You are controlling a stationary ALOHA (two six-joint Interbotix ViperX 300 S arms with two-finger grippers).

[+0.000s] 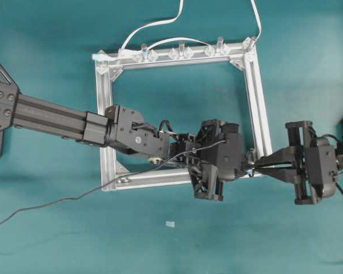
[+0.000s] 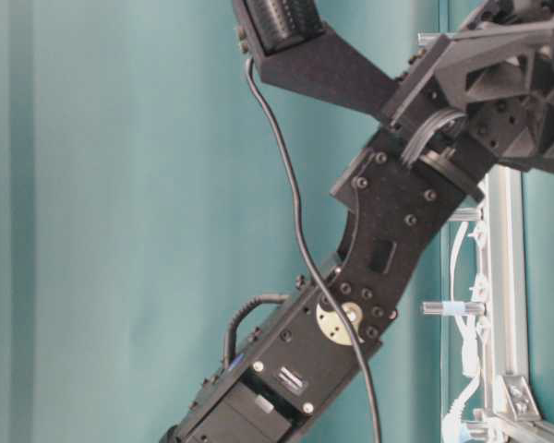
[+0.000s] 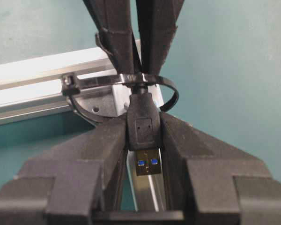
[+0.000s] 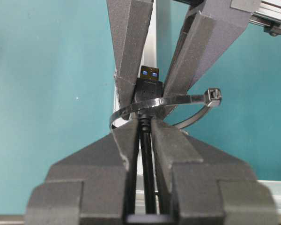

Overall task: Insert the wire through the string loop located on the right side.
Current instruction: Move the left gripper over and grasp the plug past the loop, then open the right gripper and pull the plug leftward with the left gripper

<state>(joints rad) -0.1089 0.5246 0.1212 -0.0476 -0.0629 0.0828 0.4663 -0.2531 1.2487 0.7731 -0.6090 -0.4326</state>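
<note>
Gripping wire (image 3: 144, 123) plug: left pincer (image 3: 144, 133) | right pincer (image 4: 145, 140) clamped on cable

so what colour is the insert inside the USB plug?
Blue, inside the gold-coloured shell of the wire's plug; the left wrist view shows it best.

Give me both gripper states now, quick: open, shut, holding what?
Left gripper: shut on the wire, at its plug.
Right gripper: shut on the wire, on the cable beside the string loop.

Left pincer (image 3: 143, 136) clamped tight; right pincer (image 4: 143, 136) closed, tips apparently meeting left's.
</note>
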